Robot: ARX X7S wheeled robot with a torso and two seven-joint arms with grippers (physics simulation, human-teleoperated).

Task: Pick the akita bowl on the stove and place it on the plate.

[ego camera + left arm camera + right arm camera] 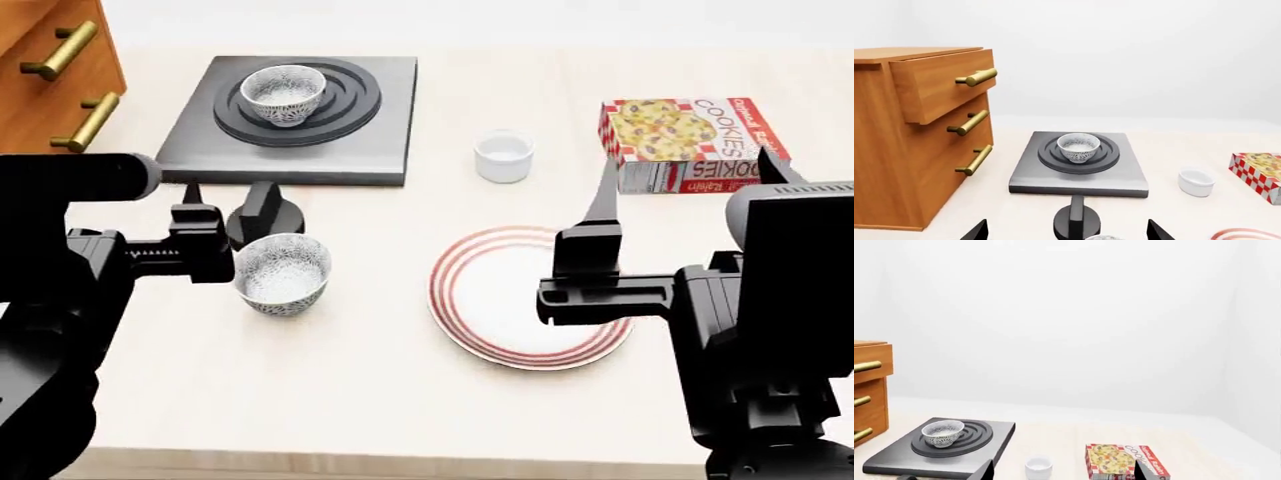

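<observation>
currently — akita bowl (283, 94) on stove (340, 150) | plate (527, 296) bare | left hand (1066, 230) wide | right hand (1062, 471) wide

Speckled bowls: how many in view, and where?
2. One akita bowl sits on the stove burner; the second speckled bowl stands on the table in front of the stove, left of the plate.

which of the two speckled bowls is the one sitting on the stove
The akita bowl at the far left, resting on the ring burner of the stove. Its twin stands on the bare table, beside the left hand and left of the plate.
</observation>
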